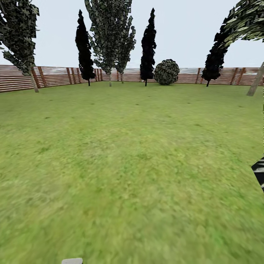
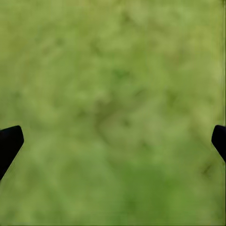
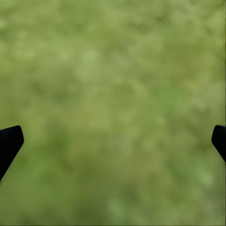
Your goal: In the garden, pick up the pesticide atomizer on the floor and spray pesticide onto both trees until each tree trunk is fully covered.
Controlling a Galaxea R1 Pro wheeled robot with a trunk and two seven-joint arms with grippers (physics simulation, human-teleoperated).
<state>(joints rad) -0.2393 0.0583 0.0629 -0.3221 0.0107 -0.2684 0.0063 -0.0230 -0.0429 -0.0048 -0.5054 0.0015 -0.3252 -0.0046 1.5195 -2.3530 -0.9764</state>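
— Grass [image 1: 132, 165] runs from the near edge out to the brown slat fence [image 1: 55, 76] at twelve o'clock. What stands along that fence?

— Dark narrow cypresses [image 1: 148, 46], a round bush [image 1: 166, 72] beside them, and leafy trees [image 1: 110, 36] with thin pale trunks. At three o'clock a leaning grey trunk [image 1: 255, 82] meets the picture's edge under an arching crown.

— Any paving?

— None; the grey corner [image 1: 72, 261] at six o'clock is part of me. A dark striped shape [image 1: 259, 173] pokes in at four o'clock; I cannot tell what it is.

— And the spray bottle?

— I cannot place it from this spot on the lawn.

— The jaws?

— Left gripper [image 2: 113, 141]: black fingertips [image 2: 9, 143] spread wide, blurred turf between them, nothing held. Right gripper [image 3: 113, 141]: fingertips [image 3: 9, 143] likewise spread apart over grass, empty.
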